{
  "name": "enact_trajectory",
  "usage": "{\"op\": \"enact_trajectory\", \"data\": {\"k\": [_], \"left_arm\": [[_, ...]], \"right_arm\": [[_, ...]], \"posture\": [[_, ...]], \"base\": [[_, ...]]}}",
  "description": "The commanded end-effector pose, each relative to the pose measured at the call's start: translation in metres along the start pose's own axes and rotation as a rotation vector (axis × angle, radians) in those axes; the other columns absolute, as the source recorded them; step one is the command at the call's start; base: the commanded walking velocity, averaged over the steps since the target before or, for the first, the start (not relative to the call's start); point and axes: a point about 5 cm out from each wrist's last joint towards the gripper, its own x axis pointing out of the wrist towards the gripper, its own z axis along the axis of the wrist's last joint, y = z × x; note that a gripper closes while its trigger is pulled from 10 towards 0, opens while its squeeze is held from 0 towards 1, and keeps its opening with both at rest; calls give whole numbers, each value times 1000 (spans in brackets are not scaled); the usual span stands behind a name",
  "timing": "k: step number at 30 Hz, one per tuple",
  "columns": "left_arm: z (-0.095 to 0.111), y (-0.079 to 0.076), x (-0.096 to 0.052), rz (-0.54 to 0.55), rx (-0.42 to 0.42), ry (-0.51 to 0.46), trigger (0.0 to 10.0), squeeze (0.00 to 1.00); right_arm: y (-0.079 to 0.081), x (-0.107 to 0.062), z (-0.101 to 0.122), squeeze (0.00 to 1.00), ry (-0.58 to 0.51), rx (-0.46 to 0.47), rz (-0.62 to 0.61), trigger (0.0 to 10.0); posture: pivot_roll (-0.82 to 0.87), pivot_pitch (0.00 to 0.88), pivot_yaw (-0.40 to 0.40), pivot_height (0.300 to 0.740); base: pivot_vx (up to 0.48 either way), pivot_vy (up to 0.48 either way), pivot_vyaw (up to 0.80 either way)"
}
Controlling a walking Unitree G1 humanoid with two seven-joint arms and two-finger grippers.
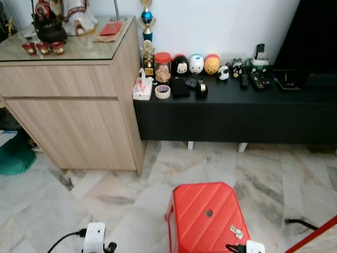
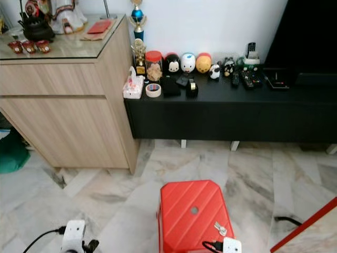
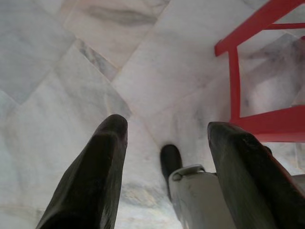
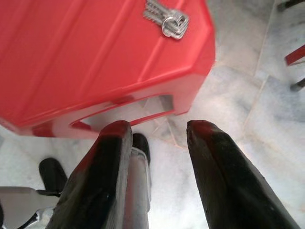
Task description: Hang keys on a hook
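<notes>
Keys (image 1: 236, 231) lie on top of a red plastic stool (image 1: 202, 208), close to the corner of its seat nearest the robot's right side, the bunch resting flat with the ring (image 4: 174, 25) at one end and the blades fanned at the other. That stool stands on pale marbled floor tiles (image 1: 131, 184), well apart from the furniture along the wall.

Down by the stool's near edge hangs the right gripper (image 4: 155, 138), its two black fingers spread apart with nothing between them, pointing at the floor beside the stool's side panel (the keys sit above and beyond the fingertips, untouched). Over on the other side, the left gripper (image 3: 167, 143) also hangs low above bare tile, fingers parted and empty, with a red frame (image 3: 248, 71) off to one side of it.

Against the white wall runs a long black low cabinet (image 1: 237, 113) crowded with small things: a row of round toy figures (image 1: 196, 64), a roll of tape (image 1: 162, 91), a red-lidded jar (image 1: 162, 66), some remotes. Beside it stands a taller wooden sideboard (image 1: 68, 100) with a glass top, and a trophy (image 1: 147, 37) rises at the corner between the two.
</notes>
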Motion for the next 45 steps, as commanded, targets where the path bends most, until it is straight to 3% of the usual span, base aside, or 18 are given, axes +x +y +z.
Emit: {"op": "enact_trajectory", "data": {"k": [1, 19, 23, 26, 27, 29, 31, 34, 38, 39, 40, 41, 42, 45], "left_arm": [[-8, -1, -2, 0, 7, 26, 10000, 0], [2, 0, 0, 4, 4, -22, 10000, 0], [19, 4, 1, 12, 0, -125, 10000, 0], [40, 6, 1, 21, -31, -241, 10000, 0], [57, 6, 0, 10, -44, -333, 10000, 0], [63, 6, 0, 4, -47, -368, 10000, 0], [84, -8, -5, -81, 15, -503, 10000, 0], [91, -12, -8, -107, 28, -561, 10000, 0], [107, -19, -23, -142, 53, -713, 10000, 0], [108, -19, -27, -142, 47, -736, 10000, 0], [108, -19, -27, -142, 47, -736, 10000, 0], [109, -19, -35, -146, 42, -775, 10000, 0], [108, -18, -40, -150, 44, -790, 10000, 0], [105, -17, -49, -155, 59, -811, 10000, 0]], "right_arm": [[-1, 0, -2, 0, 8, 6, -4, 10000], [-3, -1, -3, 0, 3, -2, -4, 10000], [-3, -2, -2, 0, -33, 12, -5, 10000], [-4, -3, 3, 0, -88, -69, 10, 10000], [-5, -4, 7, 0, -138, -65, 9, 10000], [-5, -4, 8, 0, -156, -60, 8, 10000], [-8, -7, 16, 0, -247, -115, -16, 10000], [-9, -8, 18, 0, -280, -103, -20, 10000], [-11, -10, 22, 0, -342, -106, -20, 10000], [-8, -9, 55, 0, -471, -135, -10, 10000], [-8, -9, 55, 0, -471, -135, -10, 10000], [3, -20, 133, 0, -756, -167, 18, 10000], [7, -29, 154, 0, -849, -174, 30, 10000], [7, -42, 168, 0, -935, -175, 33, 10000]], "posture": [[-2, 0, 12, 740], [-1, 0, 7, 740], [-6, 0, 3, 740], [-8, 0, -2, 740], [-12, 0, -8, 740], [-12, 0, -8, 740], [-15, 0, -16, 740], [-11, 0, -21, 740], [-11, 0, -27, 740], [-6, 0, -30, 740], [-6, 0, -30, 740], [-4, 0, -34, 740], [-4, 0, -34, 740], [-8, 0, -32, 740]], "base": [[0, -412, 0], [0, -23, 0], [0, 0, 0], [0, 0, 0], [0, 0, 0], [0, 0, 0], [0, 0, 0], [0, 0, 0], [0, 0, 0], [0, 0, 0], [0, 0, 0], [0, 0, 0], [0, 0, 0], [0, 0, 0]]}}
